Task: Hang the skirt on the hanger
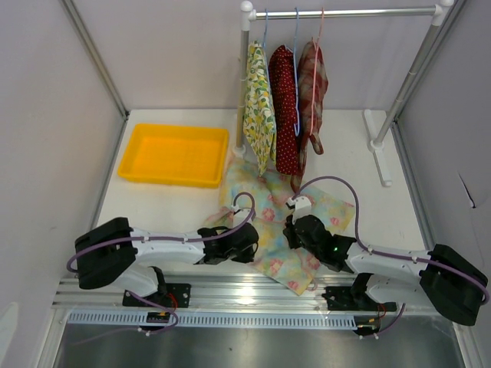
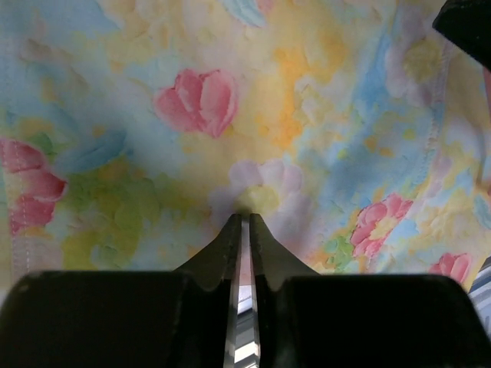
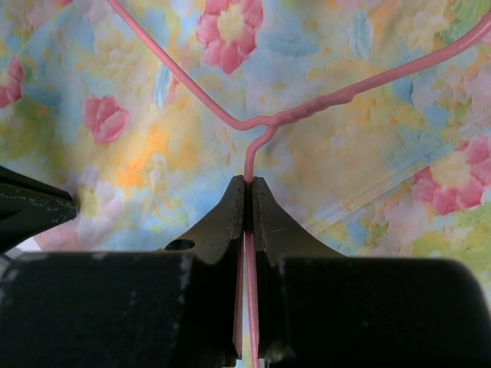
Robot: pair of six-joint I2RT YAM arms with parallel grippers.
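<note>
Squarely over the skirt [image 3: 130,161], right gripper [image 3: 248,182] pinches hanger [image 3: 337,96].

White table [image 1: 345,138], pale walls [image 1: 169,54], metal corner posts [image 1: 96,57], white clothes rail [image 1: 360,12] behind

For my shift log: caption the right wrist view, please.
Right gripper shut on the pink hanger at its neck, over the floral skirt.

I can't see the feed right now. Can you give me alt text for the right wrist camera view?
The right gripper is shut on the stem of a pink wire hanger, just short of where its two arms meet. The hanger lies over the floral skirt, which fills the view behind it.
</note>
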